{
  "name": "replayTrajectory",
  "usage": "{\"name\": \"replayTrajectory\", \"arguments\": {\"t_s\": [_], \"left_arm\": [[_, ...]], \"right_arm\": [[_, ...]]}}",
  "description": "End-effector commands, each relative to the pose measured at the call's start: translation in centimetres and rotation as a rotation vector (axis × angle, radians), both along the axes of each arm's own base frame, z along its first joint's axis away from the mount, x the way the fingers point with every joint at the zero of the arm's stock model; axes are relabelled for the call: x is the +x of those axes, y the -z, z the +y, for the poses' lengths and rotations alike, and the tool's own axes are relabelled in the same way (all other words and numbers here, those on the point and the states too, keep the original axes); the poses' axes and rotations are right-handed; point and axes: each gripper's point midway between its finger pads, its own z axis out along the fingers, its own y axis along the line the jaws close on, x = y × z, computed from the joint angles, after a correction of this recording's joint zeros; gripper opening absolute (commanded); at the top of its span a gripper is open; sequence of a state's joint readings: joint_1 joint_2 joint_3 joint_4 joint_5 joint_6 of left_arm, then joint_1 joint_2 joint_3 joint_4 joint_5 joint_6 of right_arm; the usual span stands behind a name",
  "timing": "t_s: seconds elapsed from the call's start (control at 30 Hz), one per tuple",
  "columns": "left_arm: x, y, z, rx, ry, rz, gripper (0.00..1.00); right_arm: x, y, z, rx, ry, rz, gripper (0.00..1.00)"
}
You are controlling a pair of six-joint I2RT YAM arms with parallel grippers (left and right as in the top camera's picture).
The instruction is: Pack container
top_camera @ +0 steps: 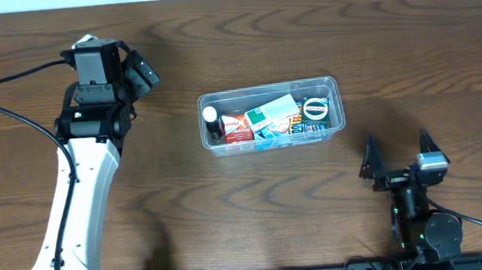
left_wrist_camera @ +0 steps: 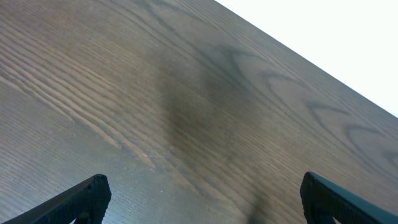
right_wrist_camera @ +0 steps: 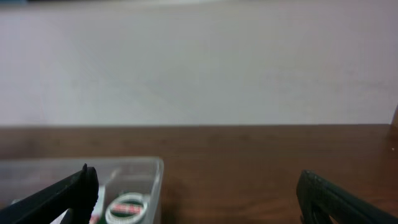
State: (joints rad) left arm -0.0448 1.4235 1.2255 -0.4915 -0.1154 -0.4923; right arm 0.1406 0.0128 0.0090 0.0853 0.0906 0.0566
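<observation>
Container (top_camera: 271, 115): lying mid-frame, long axis running left-right.
Right claw (top_camera: 396, 147): sitting nearer, lower right, standing apart, empty.
Left claw (top_camera: 137, 72): hovering upper left, apart.

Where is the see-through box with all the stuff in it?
In the overhead view the container sits near the middle of the table, slightly to the robot's right. It is ahead and left of the open right gripper.

Left arm (top_camera: 78, 195) stretching away from its base at the near left, left tool (top_camera: 139, 72) hanging with jaws spread wide and empty, right arm (top_camera: 420, 220) crouching folded at the near right, right tool (top_camera: 398, 155) gaping wide, holding nothing, facing the far side
</observation>
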Motion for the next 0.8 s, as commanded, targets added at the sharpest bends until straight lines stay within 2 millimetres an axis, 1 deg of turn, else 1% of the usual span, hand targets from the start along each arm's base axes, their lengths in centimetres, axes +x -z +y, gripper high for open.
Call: {"name": "replayTrajectory", "arguments": {"t_s": [0.0,0.13,0.27,0.4,0.77], "left_arm": [[0.1,-0.9,0.3,0.015,-0.002,-0.018,0.98],[0.1,-0.9,0.3,0.015,-0.002,-0.018,0.98],[0.1,-0.9,0.3,0.015,-0.002,-0.019,0.98],[0.1,-0.9,0.3,0.015,-0.002,-0.018,0.98],[0.1,-0.9,0.3,0.015,-0.002,-0.018,0.98]], "right_arm": [[0.0,0.4,0.6,-0.094,-0.030,0.006,0.99],[0.0,1.4,0.6,-0.153,-0.033,0.042,0.99],[0.0,2.2,0.6,-0.176,-0.035,0.074,0.99],[-0.1,3.9,0.8,-0.176,-0.049,0.142,0.99],[-0.1,3.9,1.0,-0.176,-0.063,0.139,0.99]]}}
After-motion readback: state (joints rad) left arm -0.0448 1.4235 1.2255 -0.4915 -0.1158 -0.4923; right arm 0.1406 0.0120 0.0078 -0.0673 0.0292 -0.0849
